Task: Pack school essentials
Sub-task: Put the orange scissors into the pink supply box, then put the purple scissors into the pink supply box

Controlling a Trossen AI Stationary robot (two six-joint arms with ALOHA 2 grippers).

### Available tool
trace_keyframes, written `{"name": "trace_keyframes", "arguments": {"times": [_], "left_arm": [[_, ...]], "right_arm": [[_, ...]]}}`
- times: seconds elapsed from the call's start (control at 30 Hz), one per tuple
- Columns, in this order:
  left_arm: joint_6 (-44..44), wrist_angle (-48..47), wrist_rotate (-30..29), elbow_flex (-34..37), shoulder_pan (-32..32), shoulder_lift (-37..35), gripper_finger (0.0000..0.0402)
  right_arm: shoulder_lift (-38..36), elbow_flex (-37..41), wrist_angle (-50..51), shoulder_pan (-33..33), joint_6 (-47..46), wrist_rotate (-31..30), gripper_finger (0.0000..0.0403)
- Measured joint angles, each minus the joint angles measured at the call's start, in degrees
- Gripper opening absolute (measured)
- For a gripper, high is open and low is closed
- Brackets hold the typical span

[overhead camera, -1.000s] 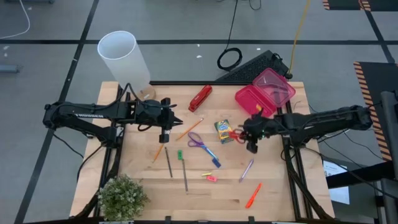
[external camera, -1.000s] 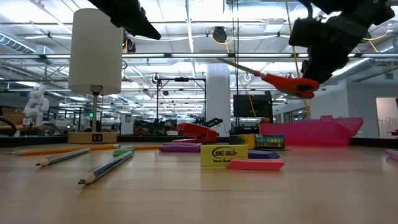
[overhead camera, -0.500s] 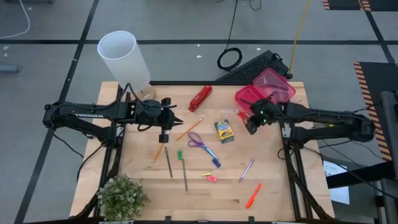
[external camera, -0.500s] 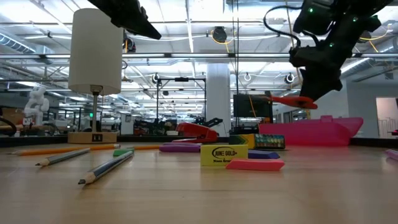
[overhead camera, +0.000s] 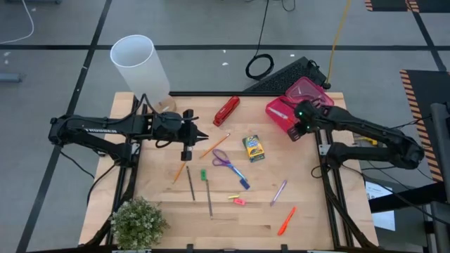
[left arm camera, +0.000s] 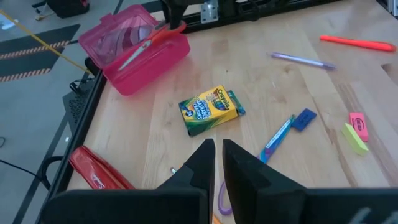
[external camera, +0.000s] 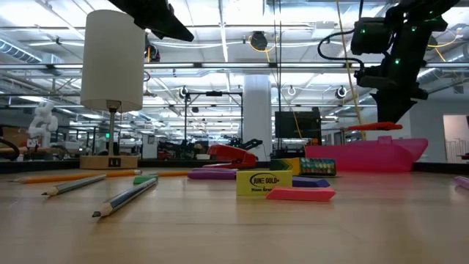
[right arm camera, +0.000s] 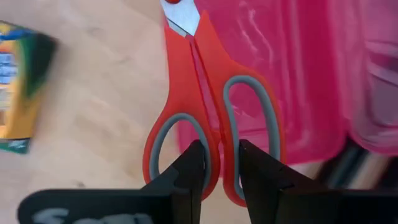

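Observation:
Red-handled scissors (right arm camera: 205, 81) hang over the open pink box (overhead camera: 283, 112) at the far right, with my right gripper (overhead camera: 295, 128) holding them. My left gripper (overhead camera: 202, 133) hovers shut and empty above the table's left middle. On the wood lie the green-yellow crayon box (overhead camera: 253, 147), purple scissors (overhead camera: 223, 160), pencils (overhead camera: 190, 184), a purple pen (overhead camera: 279, 191), an orange marker (overhead camera: 286, 220) and small erasers (overhead camera: 238, 201). My right gripper pinches the red scissors where the two handle loops meet (right arm camera: 221, 146), one finger (right arm camera: 194, 163) in each loop's opening. The fingers come from above. The scissors lie about level (external camera: 374, 127) at the pink box's rim, blades over its tray (left arm camera: 134, 56); whether they touch it I cannot tell.
A red stapler (overhead camera: 226, 110) lies at the far middle. The box's clear lid (overhead camera: 311, 95) lies open behind it. A white lamp shade (overhead camera: 140, 65) stands at the far left corner, a small plant (overhead camera: 138, 223) at the near left corner.
My right gripper has carried the red scissors from beside the crayon box toward the far right, over the pink box, and down toward its rim. The scissors, tilted before, now lie about level.

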State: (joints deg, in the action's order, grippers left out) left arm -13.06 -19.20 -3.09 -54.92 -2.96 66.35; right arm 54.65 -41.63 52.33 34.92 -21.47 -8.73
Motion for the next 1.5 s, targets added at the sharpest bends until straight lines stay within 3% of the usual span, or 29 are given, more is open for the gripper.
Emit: {"name": "trace_keyframes", "arguments": {"times": [0.33, 0.63, 0.87, 1.3, 1.5], "left_arm": [[-0.17, 0.0, 0.0, 0.0, 0.0, 0.0, 0.0035], [0.27, 0.0, 0.0, 0.0, 0.0, 0.0, 0.0035], [0.09, -0.02, 0.0, 0.0, 0.0, 0.0, 0.0035], [0.28, -0.02, 0.0, 0.0, 0.0, 0.0, 0.0035], [0.34, -0.33, 0.01, 0.0, -0.01, 0.0, 0.0035]], "right_arm": [[4.59, 0.0, -0.73, 7.33, 4.29, -2.26, 0.0075], [13.43, 0.0, -5.86, 8.66, 7.21, -1.82, 0.0075], [16.16, 0.0, -6.53, 8.61, 7.21, -1.73, 0.0077], [16.24, 0.0, -6.27, 8.61, 7.41, -1.74, 0.0151], [12.74, 0.01, -6.56, 7.16, 7.39, -1.85, 0.0168]]}}
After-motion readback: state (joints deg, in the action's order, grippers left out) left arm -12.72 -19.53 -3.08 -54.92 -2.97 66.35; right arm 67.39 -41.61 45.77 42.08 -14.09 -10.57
